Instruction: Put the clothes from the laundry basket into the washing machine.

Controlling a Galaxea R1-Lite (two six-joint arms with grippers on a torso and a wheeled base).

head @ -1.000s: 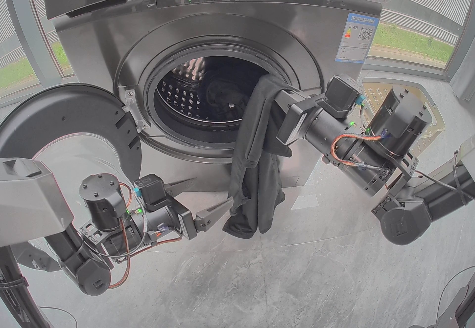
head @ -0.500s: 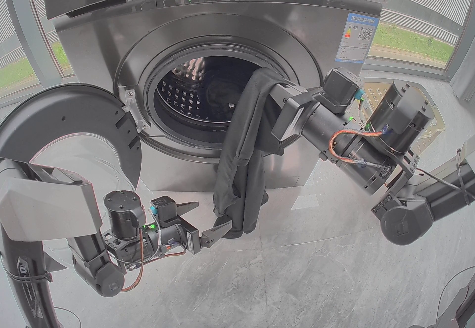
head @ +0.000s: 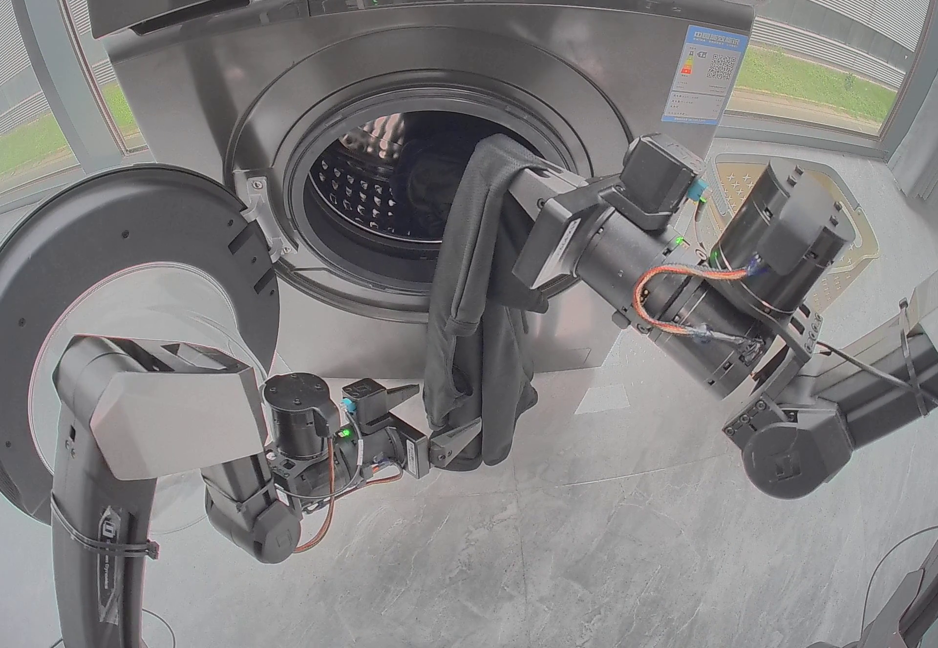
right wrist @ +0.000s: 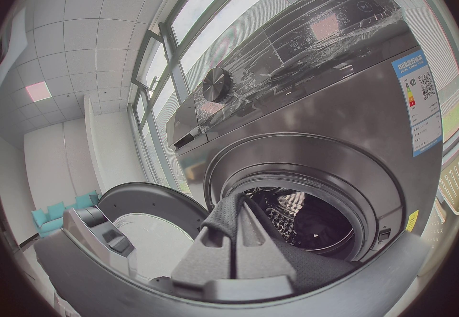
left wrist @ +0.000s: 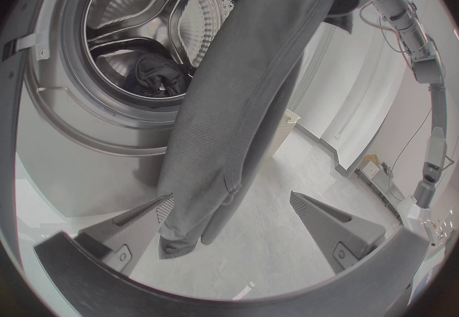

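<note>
A long dark grey garment (head: 479, 308) hangs in front of the washing machine's (head: 391, 44) open drum. My right gripper (head: 518, 181) is shut on its top end, level with the upper right of the opening; the shut fingers (right wrist: 253, 246) pinch the cloth (right wrist: 222, 213). Low down, my left gripper (head: 446, 411) is open at the garment's bottom end. The hanging cloth (left wrist: 229, 107) drops between its two fingers (left wrist: 330, 227), close to one of them. A black item (left wrist: 155, 79) lies inside the drum (head: 391, 181).
The round door (head: 127, 240) stands swung open at the left, just above my left arm. A cream perforated laundry basket (head: 733, 181) stands right of the machine, behind my right arm. Grey floor (head: 586, 543) spreads in front.
My left arm has swung down and rightward, bringing its open gripper around the garment's bottom end. My right gripper has carried the garment a little left, toward the drum opening.
</note>
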